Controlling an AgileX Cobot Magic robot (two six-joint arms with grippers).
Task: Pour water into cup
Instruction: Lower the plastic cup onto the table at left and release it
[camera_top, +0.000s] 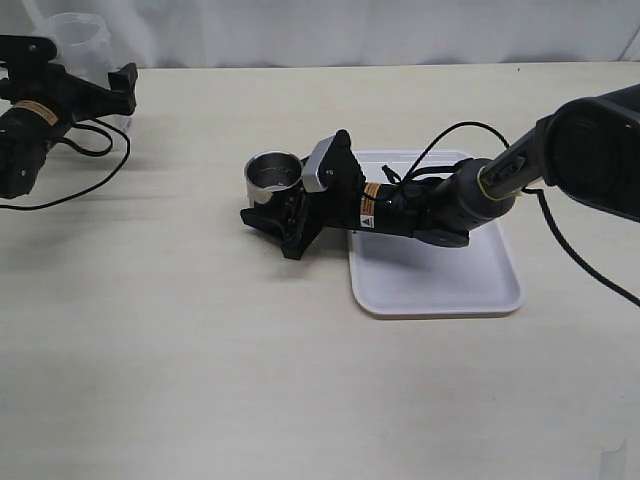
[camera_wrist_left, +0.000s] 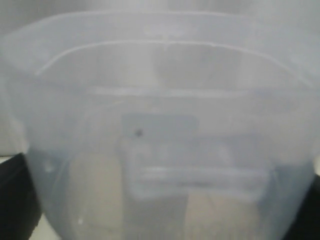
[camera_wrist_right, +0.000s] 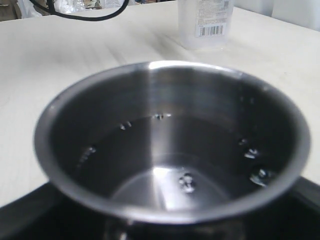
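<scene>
The steel cup (camera_top: 272, 172) stands on the table left of the tray. My right gripper (camera_top: 270, 212) lies low and is shut on its lower part. In the right wrist view the cup (camera_wrist_right: 170, 100) fills the frame between my right gripper's (camera_wrist_right: 160, 225) dark fingers (camera_wrist_right: 30, 215). It holds clear water (camera_wrist_right: 165, 165) with small bubbles. The translucent container (camera_top: 82, 42) stands at the far left back, between the jaws of my left gripper (camera_top: 85, 65). It fills the left wrist view (camera_wrist_left: 160, 125), with dark fingers (camera_wrist_left: 12, 200) at both lower corners. Whether they press on it is unclear.
A white tray (camera_top: 440, 285) lies under the right arm. A black cable (camera_top: 60, 195) loops on the table by the left arm. The container (camera_wrist_right: 206, 22), with a barcode label, shows beyond the cup in the right wrist view.
</scene>
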